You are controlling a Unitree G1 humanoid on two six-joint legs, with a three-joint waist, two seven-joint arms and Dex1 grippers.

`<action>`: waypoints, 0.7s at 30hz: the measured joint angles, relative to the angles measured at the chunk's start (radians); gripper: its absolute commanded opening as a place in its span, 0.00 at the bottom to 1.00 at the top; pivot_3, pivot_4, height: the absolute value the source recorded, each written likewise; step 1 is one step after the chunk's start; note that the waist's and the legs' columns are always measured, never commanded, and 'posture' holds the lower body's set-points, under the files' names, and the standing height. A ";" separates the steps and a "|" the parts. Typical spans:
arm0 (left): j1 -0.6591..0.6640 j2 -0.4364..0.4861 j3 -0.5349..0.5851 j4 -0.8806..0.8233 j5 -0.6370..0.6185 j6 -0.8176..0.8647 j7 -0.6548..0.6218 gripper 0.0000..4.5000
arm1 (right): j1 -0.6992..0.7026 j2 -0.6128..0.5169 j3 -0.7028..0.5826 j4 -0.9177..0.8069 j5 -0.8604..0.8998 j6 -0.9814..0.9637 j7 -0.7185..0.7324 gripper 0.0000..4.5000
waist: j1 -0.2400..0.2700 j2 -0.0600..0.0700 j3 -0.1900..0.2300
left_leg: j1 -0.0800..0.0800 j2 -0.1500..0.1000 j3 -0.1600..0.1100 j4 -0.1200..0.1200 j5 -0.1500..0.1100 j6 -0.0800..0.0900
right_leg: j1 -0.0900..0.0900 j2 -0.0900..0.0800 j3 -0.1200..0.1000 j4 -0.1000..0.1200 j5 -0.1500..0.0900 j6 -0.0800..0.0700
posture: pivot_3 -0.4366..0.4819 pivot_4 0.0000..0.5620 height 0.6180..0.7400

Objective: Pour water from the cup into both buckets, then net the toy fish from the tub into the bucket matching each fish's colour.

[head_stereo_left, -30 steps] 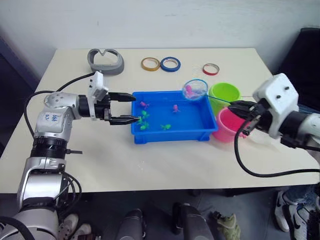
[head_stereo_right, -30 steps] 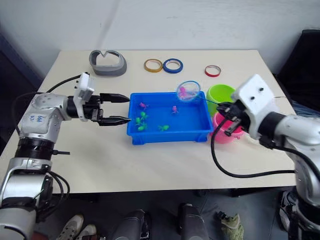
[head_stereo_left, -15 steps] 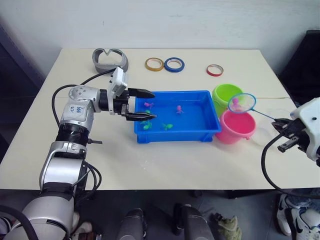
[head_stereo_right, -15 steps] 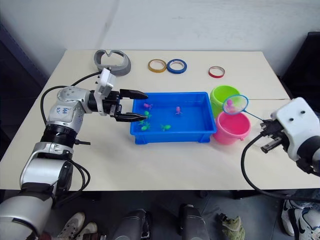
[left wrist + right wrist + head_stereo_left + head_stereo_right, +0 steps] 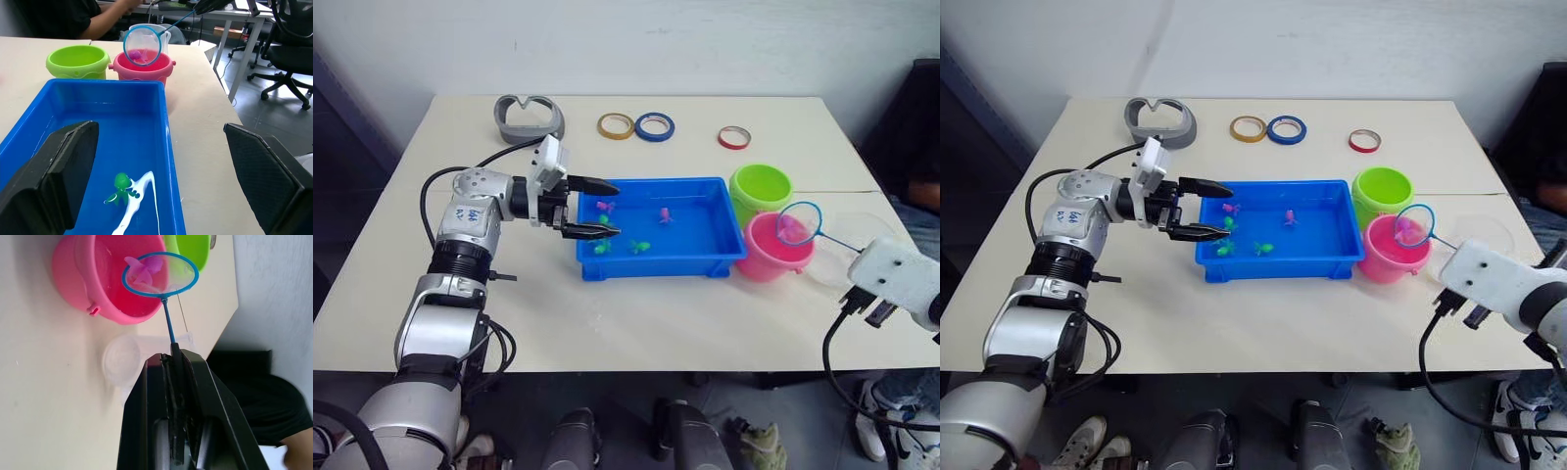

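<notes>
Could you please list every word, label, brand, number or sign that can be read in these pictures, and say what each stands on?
Blue marks on the left arm's grey forearm casing: some kind of writing or digits, too small and blurred to read.
No readable text on the tub, the pink bucket, the green bucket, the net, the cup or the tape rings.

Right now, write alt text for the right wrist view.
The right pincer is shut on the net handle, holding the hoop with a pink fish over the pink bucket. The green bucket stands beyond, the clear cup beside the handle.
</notes>
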 measured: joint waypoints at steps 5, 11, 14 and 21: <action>0.000 -0.001 0.000 0.001 0.000 0.000 -0.004 0.99 | 0.053 -0.020 0.001 0.054 -0.192 -0.177 -0.002 0.00 | 0.000 0.000 0.000 | 0.000 0.000 0.000 0.001 0.000 0.000 | 0.000 0.000 0.000 0.000 0.000 0.001 | 0.48 0.27 0.78; 0.000 -0.008 0.000 0.003 0.000 -0.001 -0.007 0.99 | 0.043 -0.017 -0.004 0.108 -0.361 -0.345 -0.014 0.00 | -0.001 0.000 0.000 | 0.000 0.000 0.000 0.001 0.000 0.000 | 0.000 0.001 0.000 0.000 0.000 0.001 | 0.48 0.27 0.78; 0.000 -0.009 0.000 0.005 0.000 -0.004 -0.007 0.99 | 0.035 0.001 -0.004 0.117 -0.400 -0.395 -0.014 0.00 | -0.001 0.000 0.000 | 0.000 0.000 0.000 0.001 0.000 0.000 | 0.000 0.001 0.000 0.000 0.000 0.001 | 0.48 0.27 0.78; 0.000 -0.016 0.000 0.010 0.002 -0.035 -0.005 0.99 | 0.009 0.039 -0.004 0.117 -0.467 -0.484 -0.005 0.00 | -0.001 0.000 0.000 | 0.000 0.000 0.000 0.002 0.001 0.000 | 0.001 0.002 0.000 0.001 0.000 0.001 | 0.48 0.27 0.78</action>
